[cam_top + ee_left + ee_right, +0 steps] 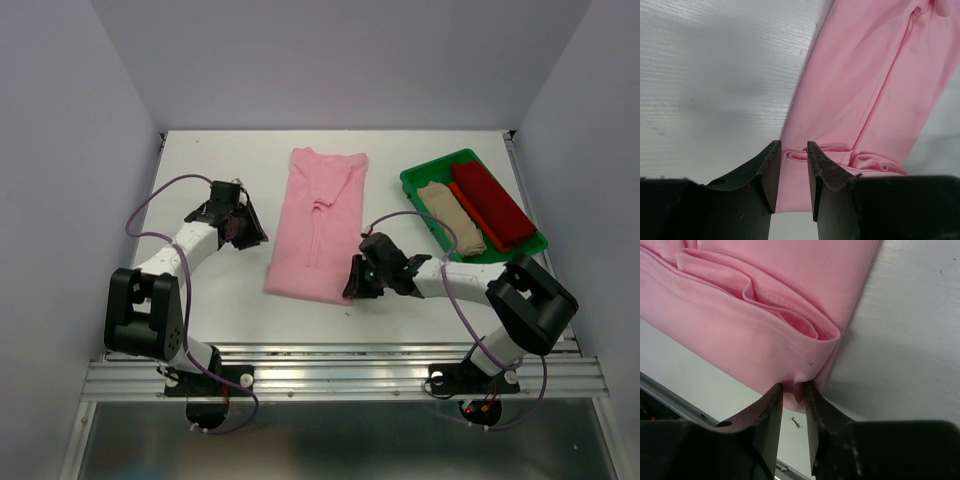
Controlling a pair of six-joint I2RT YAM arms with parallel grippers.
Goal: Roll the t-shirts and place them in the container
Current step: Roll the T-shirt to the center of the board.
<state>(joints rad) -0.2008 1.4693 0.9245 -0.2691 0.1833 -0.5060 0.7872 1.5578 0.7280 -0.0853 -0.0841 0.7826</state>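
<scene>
My right claw (794, 386) fills the bottom of its own view. Its dark fingers (765, 415) are only narrowly parted, and the near right corner of the pink t-shirt (318, 225) sits right at their tips. A small nub of the stitched hem pokes into the gap. I cannot tell whether my pads pinch it or merely flank it. At this corner the hem curls over on itself in a few soft layers. The near edge of the worktop (220, 160) runs close by, with the metal rail (340, 372) just past it, so I have little room on that side. To my right the white surface is bare.

My left claw (793, 145) stands partly open and holds nothing. It hangs near the shirt's left long edge, about halfway along and apart from the cloth. Bare worktop stretches from it toward the left edge.

The pink t-shirt lies folded into a long strip in the middle of the worktop. It runs from near the far edge toward the near edge and is a little wider at the near end.

A bare lane separates its right long edge from the green tray (408, 183), and my right arm lies across that lane. The tray sits skewed toward the far right corner. It holds a rolled beige t-shirt (450, 215) and a rolled dark red t-shirt (492, 205) side by side.
</scene>
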